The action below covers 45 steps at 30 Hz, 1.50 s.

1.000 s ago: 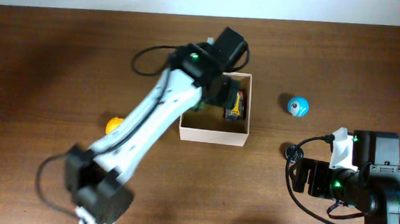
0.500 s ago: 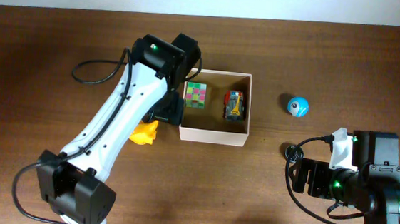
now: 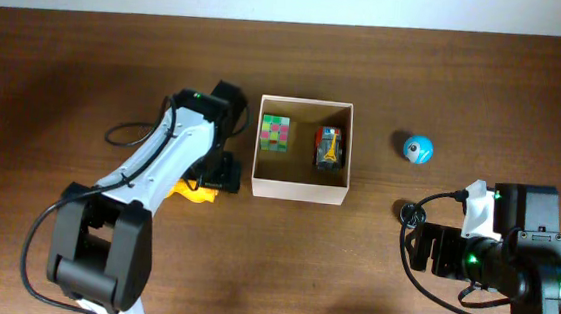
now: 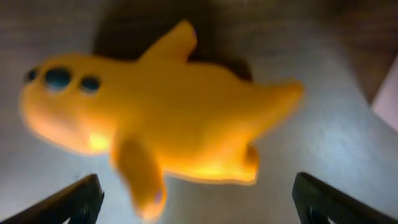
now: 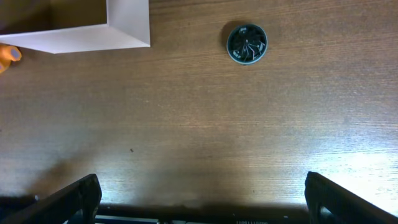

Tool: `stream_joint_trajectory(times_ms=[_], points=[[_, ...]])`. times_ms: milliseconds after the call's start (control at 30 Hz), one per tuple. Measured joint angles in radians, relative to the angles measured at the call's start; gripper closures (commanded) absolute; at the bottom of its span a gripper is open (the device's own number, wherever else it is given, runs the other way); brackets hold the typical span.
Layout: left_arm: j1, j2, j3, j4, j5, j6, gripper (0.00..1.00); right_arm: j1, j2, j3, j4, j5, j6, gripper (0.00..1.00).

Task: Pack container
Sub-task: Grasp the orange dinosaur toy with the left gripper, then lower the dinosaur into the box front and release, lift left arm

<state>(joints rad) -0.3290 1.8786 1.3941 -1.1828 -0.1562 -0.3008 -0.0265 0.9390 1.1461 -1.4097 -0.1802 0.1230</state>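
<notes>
Hovering over the toy [image 4: 168, 124], my left gripper [image 4: 199, 198] has its jaws wide, nothing held. I judge this the pick-up step. Next I must close on its body, then lift it clear of the wall of the box [image 3: 298, 190], which sits near on the toy's right and holds a cube [image 3: 275, 133] and a car [image 3: 329, 147]. Farther right lies a ball [image 3: 418, 148]. My right gripper [image 5: 202, 199] hangs apart, jaws wide, empty.

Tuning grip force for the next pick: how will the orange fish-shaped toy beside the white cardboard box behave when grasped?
The orange fish-shaped toy looks smooth, glossy and rounded, so it may slip in the grip. Its protruding fins suggest it won't roll. It reaches beyond the span of the open left gripper, but it is probably light.
</notes>
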Motion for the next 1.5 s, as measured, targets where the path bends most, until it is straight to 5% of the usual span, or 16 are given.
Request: stream_joint_trajectory(times_ms=[133,200,300,400,767,1067,1500], points=[[0.011,0.000,-0.081,0.120,0.019,0.024,0.11,0.000,0.000,0.000,0.000,0.000,0.000,0.01],[0.011,0.000,-0.111,0.161,0.019,0.026,0.30,0.000,0.000,0.000,0.000,0.000,0.000,0.01],[0.014,0.000,-0.139,0.213,0.010,0.033,0.82,0.000,0.000,0.000,-0.002,0.000,0.000,0.01],[0.014,0.000,-0.142,0.232,0.011,0.029,0.95,0.000,0.000,0.000,-0.006,0.000,-0.001,0.01],[0.004,-0.225,-0.065,0.100,0.064,0.013,0.93,0.000,0.000,0.000,-0.012,0.000,0.000,0.01],[-0.179,-0.519,0.082,0.228,0.105,-0.018,0.93,0.000,0.000,0.000,-0.012,0.000,0.000,0.01],[-0.355,-0.131,0.081,0.513,0.105,-0.091,0.92,0.000,0.000,0.000,-0.012,0.000,0.000,0.01]])
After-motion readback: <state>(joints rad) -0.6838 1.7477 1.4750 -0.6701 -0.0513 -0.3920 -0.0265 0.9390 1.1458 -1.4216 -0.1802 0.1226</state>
